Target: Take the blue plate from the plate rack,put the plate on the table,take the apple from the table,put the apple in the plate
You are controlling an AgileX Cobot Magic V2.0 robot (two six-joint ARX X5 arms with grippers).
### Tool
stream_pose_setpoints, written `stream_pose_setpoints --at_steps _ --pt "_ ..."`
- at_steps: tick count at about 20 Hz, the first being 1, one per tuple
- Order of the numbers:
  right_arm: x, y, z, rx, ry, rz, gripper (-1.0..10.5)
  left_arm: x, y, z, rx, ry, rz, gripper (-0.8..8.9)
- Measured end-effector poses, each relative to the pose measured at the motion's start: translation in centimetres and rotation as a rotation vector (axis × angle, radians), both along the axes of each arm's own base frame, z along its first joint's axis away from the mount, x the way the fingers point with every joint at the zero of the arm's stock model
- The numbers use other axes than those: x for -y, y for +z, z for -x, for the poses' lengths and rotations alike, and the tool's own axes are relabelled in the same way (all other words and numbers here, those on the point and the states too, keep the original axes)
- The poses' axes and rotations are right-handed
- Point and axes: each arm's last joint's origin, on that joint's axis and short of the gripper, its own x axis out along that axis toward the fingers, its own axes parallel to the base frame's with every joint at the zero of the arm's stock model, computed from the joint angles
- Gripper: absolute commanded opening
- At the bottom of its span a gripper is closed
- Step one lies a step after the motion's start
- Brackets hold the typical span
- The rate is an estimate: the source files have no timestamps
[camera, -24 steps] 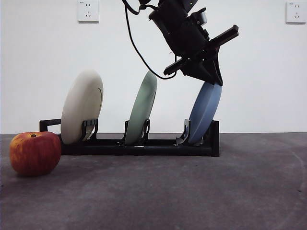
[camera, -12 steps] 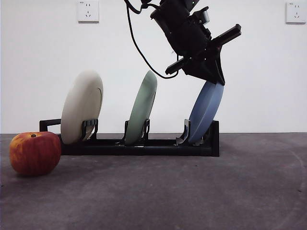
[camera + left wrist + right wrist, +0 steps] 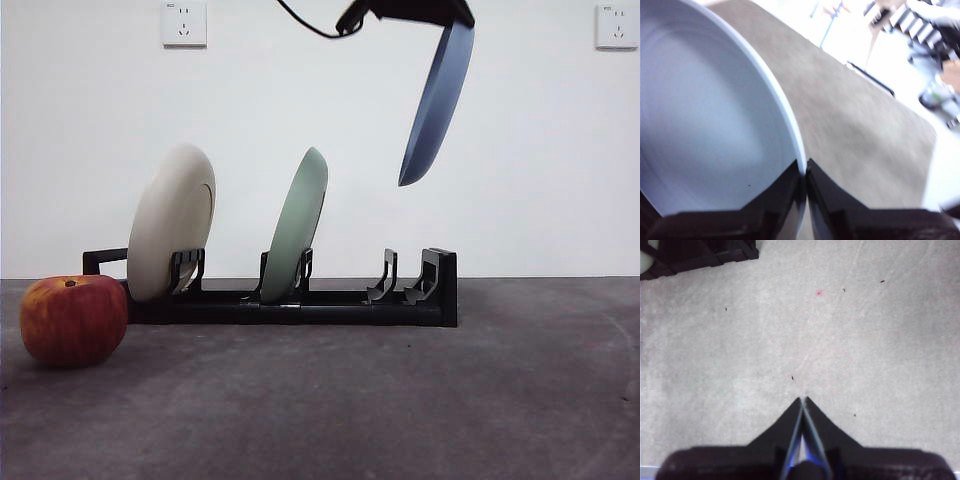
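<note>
My left gripper (image 3: 805,167) is shut on the rim of the blue plate (image 3: 705,125). In the front view the gripper (image 3: 440,12) is at the top edge and the blue plate (image 3: 437,105) hangs tilted from it, high above the right end of the black plate rack (image 3: 330,305). The rack's right slot is empty. The red apple (image 3: 72,320) lies on the dark grey table (image 3: 400,400) at the left, in front of the rack's left end. My right gripper (image 3: 803,400) is shut and empty above bare table (image 3: 790,330), with a corner of the rack (image 3: 700,252) nearby.
A cream-white plate (image 3: 172,222) and a pale green plate (image 3: 297,225) stand leaning in the rack's left and middle slots. Bare table lies in front of and right of the rack. A white wall with two sockets stands behind.
The blue plate has been lifted out of the rack's right slot and now hangs well above it. The arm holding it has risen almost out of the front view.
</note>
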Motion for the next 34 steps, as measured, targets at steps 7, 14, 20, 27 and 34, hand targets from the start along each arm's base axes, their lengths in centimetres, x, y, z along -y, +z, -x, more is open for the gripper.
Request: stream_pose_setpoints --at_steps 7,14,20,27,34 --pt "0.0 0.0 0.0 0.0 0.0 0.0 0.0 -2.2 3.5 7.2 0.113 -0.087 -0.28 -0.08" --pt "0.0 0.0 0.0 0.0 0.0 0.0 0.0 -1.3 2.0 12.4 0.118 -0.148 -0.625 -0.08" --pt "0.0 0.0 0.0 0.0 0.0 0.0 0.0 0.4 -1.3 16.3 0.197 -0.16 -0.824 -0.08" --pt "0.0 0.1 -0.1 0.014 0.0 0.0 0.0 -2.7 -10.8 18.0 0.186 -0.095 -0.886 -0.08" --pt "0.0 0.2 -0.2 0.029 -0.001 0.0 0.0 -4.0 -19.2 19.1 0.133 -0.189 -0.964 -0.08"
